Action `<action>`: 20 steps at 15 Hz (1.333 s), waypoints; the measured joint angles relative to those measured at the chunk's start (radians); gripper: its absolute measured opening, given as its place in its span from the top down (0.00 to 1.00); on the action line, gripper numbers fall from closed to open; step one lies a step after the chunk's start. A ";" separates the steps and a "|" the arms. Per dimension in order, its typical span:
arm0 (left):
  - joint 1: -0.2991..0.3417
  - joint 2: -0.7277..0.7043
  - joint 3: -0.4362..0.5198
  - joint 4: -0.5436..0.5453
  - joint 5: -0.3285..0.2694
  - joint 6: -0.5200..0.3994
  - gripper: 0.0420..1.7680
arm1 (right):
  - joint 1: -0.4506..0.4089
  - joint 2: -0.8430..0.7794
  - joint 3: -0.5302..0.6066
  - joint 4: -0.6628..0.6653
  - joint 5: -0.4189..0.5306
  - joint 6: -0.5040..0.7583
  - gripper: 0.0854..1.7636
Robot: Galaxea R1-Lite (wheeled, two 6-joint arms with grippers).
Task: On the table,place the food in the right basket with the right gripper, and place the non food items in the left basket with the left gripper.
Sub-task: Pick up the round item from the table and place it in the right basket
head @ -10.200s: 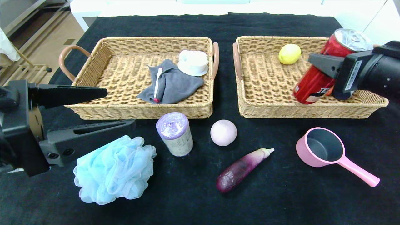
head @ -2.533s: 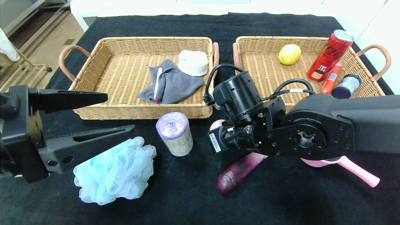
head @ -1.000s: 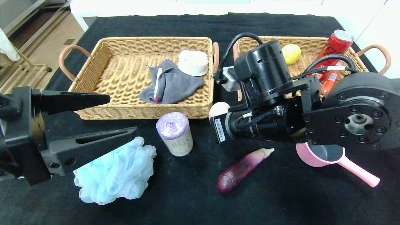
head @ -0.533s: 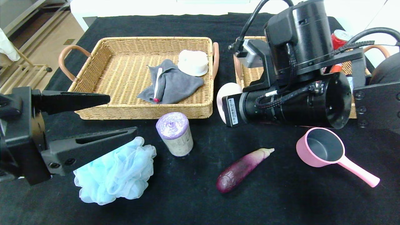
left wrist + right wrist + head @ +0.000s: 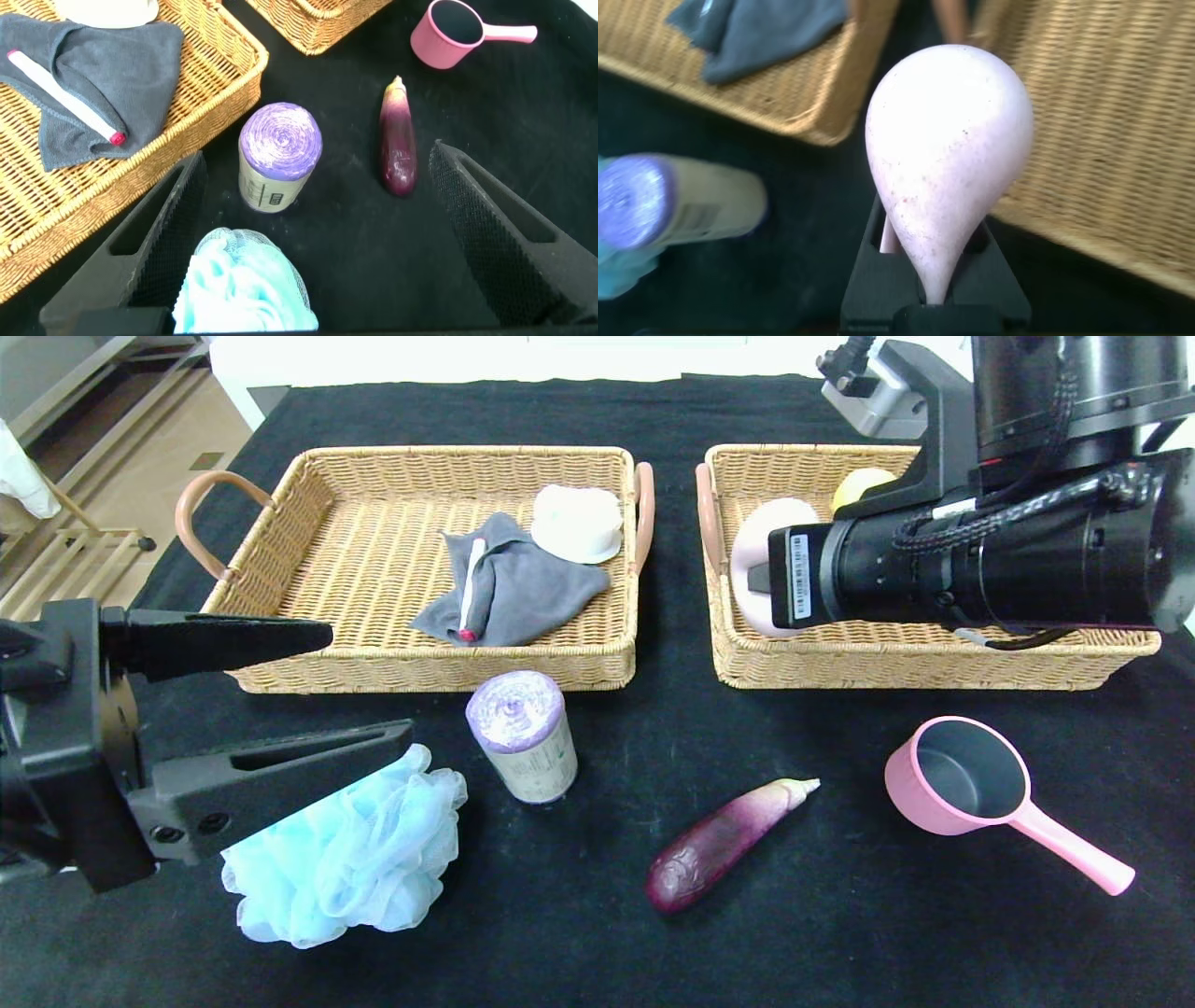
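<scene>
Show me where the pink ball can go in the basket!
The right gripper holds the pink ball over the right basket. Bare weave shows at its near-left end, by the handle. The lemon sits behind; the arm hides the rest.

Right claw (image 5: pixel 758 581): held the pink peach (image 5: pixel 758 537) over the right basket (image 5: pixel 920 663).
Left claw (image 5: pixel 308 691): gaped above the blue pouf (image 5: pixel 359 868).

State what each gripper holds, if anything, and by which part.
The right gripper holds the pink ball by its narrow end, above the right basket. The left gripper is open and holds nothing.
</scene>
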 joint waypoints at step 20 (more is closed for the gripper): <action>-0.018 0.000 0.006 -0.005 0.001 0.009 0.03 | -0.393 0.043 -0.033 -0.005 0.050 -0.041 0.95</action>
